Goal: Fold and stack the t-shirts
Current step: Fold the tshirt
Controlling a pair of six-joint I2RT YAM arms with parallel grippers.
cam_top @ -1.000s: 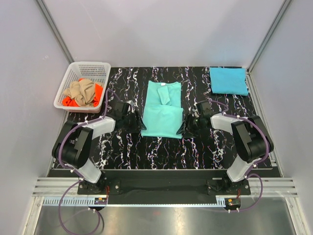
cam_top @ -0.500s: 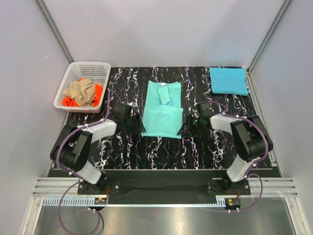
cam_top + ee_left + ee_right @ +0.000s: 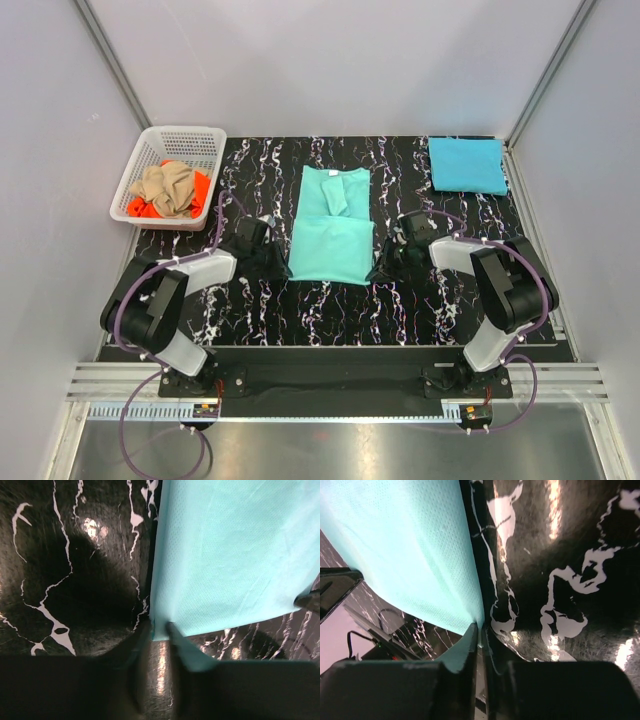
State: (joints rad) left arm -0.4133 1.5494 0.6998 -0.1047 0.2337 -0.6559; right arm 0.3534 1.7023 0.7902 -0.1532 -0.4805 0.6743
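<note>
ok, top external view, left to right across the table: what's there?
White lattice basket holding tan and orange shirts → left pincer → mint-teal t-shirt → right pincer → folded sky-blue t-shirt.

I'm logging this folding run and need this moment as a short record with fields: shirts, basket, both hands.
mint shirt: mint-teal t-shirt lies mid-table, sleeves folded in
left hand: left hand pinches the shirt's near left corner
right hand: right hand pinches the near right corner
folded shirt: sky-blue t-shirt lies flat at the far right
basket: white basket at the far left, holding tan t-shirt over orange t-shirt
</note>
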